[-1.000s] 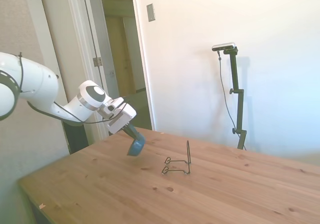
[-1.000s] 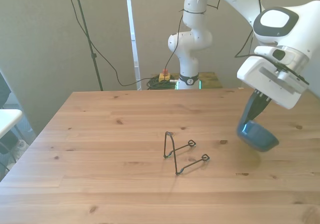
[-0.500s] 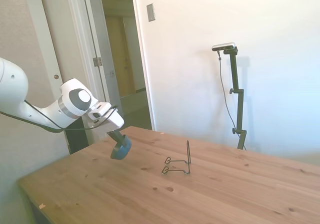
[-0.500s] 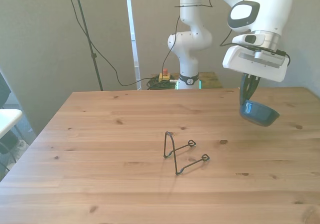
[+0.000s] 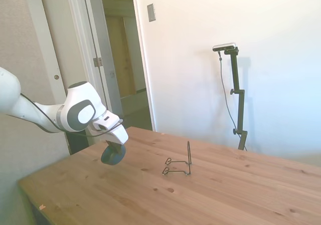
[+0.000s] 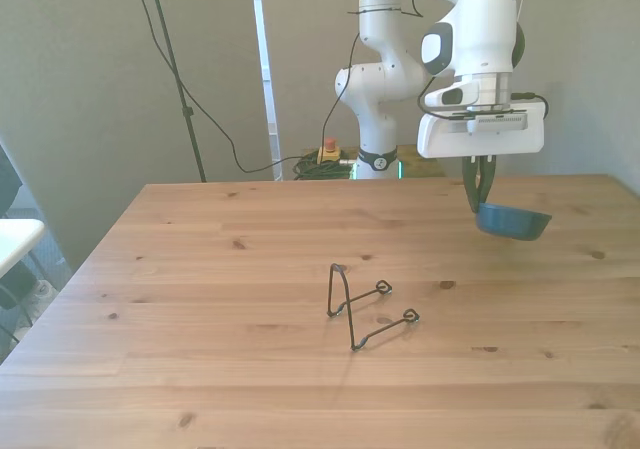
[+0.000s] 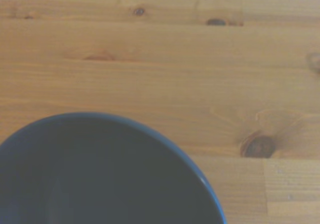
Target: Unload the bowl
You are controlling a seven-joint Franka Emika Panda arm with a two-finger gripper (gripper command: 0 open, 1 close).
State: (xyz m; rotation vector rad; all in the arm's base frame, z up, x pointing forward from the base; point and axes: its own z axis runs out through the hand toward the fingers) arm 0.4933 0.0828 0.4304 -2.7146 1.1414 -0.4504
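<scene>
Blue bowl (image 6: 513, 221), shallow and round with a smooth glazed look, hangs by its rim from the pincer (image 6: 479, 197), which is clamped on it. Bowl rides above the wooden desk (image 6: 200, 269), tilted, at about 2 o'clock from the thin black wire rack (image 6: 358, 304) in the front view, well apart from it. Step in hand: carrying, rack already vacated. Next move likely calls for lowering onto the knotty planks (image 7: 210, 74), then releasing the rim.
</scene>
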